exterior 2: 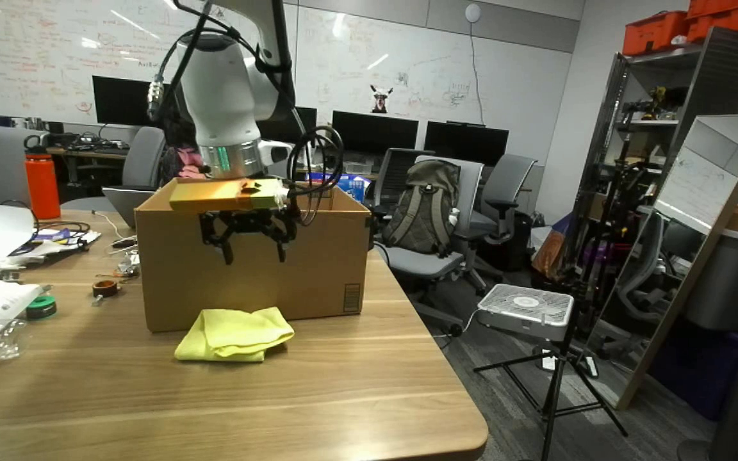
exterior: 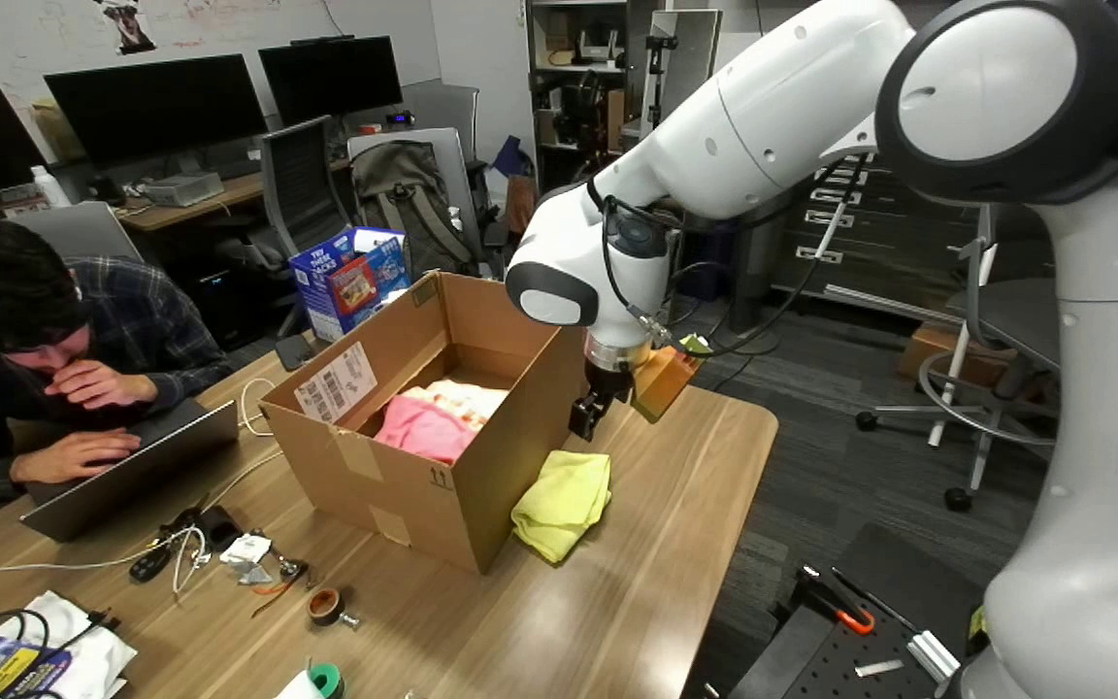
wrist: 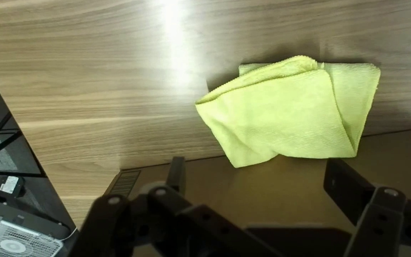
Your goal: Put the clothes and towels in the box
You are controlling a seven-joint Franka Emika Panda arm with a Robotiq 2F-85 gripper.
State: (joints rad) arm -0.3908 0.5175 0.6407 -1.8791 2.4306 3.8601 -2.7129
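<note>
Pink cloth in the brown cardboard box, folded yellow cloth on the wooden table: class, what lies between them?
The box itself: its side wall stands between the pink cloth and the yellow cloth, as an exterior view shows.

The folded fabric towel [wrist: 284, 117] is solid lime yellow; the rectangular cardboard box [exterior 2: 254, 285] is brown, its rectangular label [exterior: 336, 382] white with black print. The crumpled cloth [exterior: 420, 431] is plain pink, the second cloth [exterior: 465, 397] white mottled with peach. The wooden surface [exterior 2: 356, 390] has streaked tan grain.

White glare streaks the wrist view's table [wrist: 95, 89]; the towel [wrist: 287, 117] casts soft shadows.
</note>
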